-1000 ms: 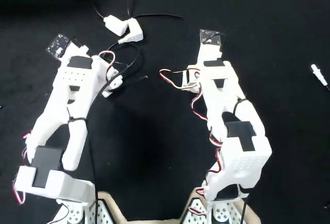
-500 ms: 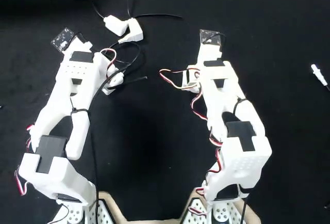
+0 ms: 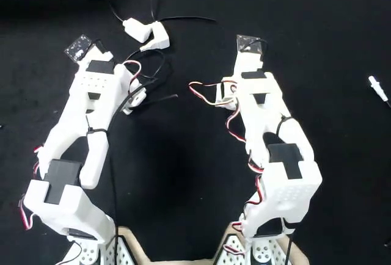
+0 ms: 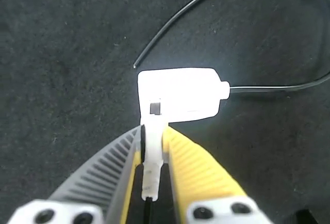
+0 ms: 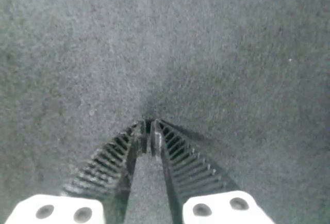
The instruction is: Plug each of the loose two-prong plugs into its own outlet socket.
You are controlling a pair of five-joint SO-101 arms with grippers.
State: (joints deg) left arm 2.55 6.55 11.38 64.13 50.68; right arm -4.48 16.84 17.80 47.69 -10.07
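My left gripper [image 4: 153,131] is shut on a slim white two-prong plug [image 4: 151,162]. The plug's front end meets the dark slot of a white outlet block [image 4: 178,92], which trails a black cable. From above, that outlet [image 3: 134,97] lies by the inner side of the left arm [image 3: 91,100]. My right gripper [image 5: 151,131] is shut on nothing, low over bare black cloth, under the right arm [image 3: 259,100]. Another white plug [image 3: 377,88] lies loose at the far right.
A second white outlet [image 3: 157,36] and a white plug body [image 3: 135,30] lie touching at the back, with black cables running off. A loose black wire end [image 3: 176,96] lies between the arms. A black cloth [image 3: 330,45] covers the table.
The left arm has turned a little, its gripper staying almost in place. The outlet and the wire end beside it shifted slightly. The right arm stayed still.
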